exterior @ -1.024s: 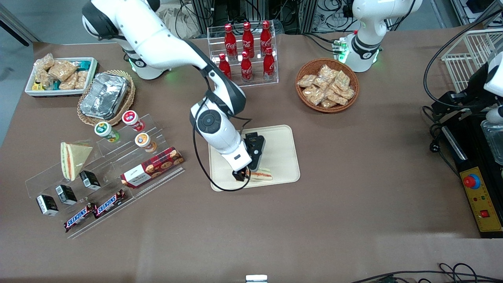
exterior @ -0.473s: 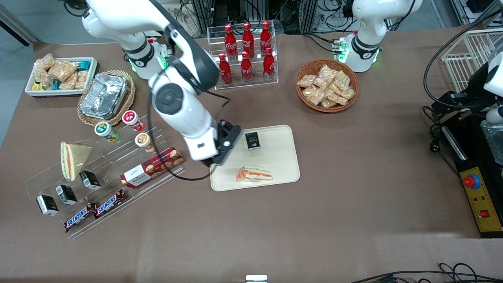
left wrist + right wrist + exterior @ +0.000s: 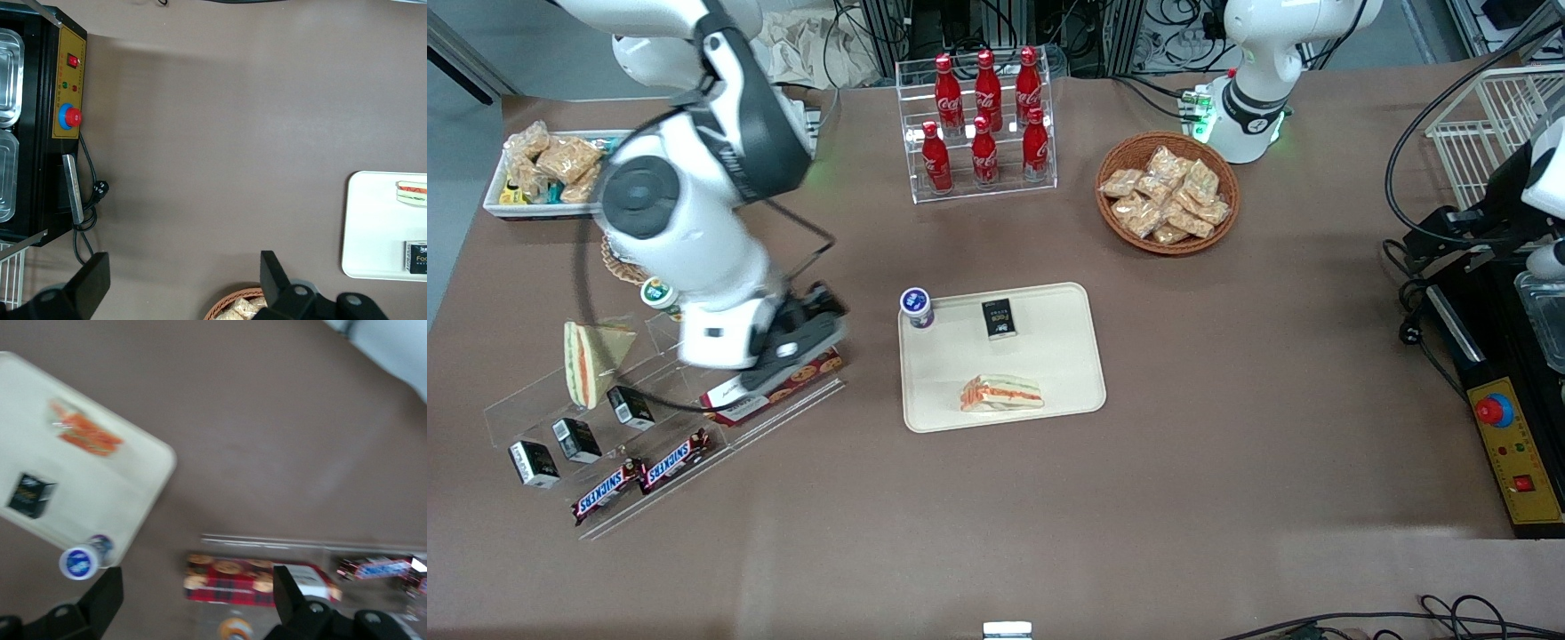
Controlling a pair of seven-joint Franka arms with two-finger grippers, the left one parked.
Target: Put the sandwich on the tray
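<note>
Sandwich (image 3: pixel 1001 393) lies on tray (image 3: pixel 1067 356); hand (image 3: pixel 805 342), spread and empty, above cookie box (image 3: pixel 772 377).

Basket of snacks (image 3: pixel 1167 193), cola bottles (image 3: pixel 984 116)

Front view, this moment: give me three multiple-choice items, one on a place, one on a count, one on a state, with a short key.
1. Where is the sandwich?
A. On the tray
B. In the wicker basket
C. On the bare table

2. How many red cola bottles stand in the clear rack?
A. Four
B. Six
C. Eight

3. What is the gripper doing?
A. Shut on the sandwich
B. Shut on a cola bottle
C. Open and holding nothing, above the biscuit box

Key: 1 A, the wedge lies inside the tray's rim, nearer the front camera than the small black box. 2 B, two rows of three. 3 C, the wrist view shows its fingers spread with nothing between them.
</note>
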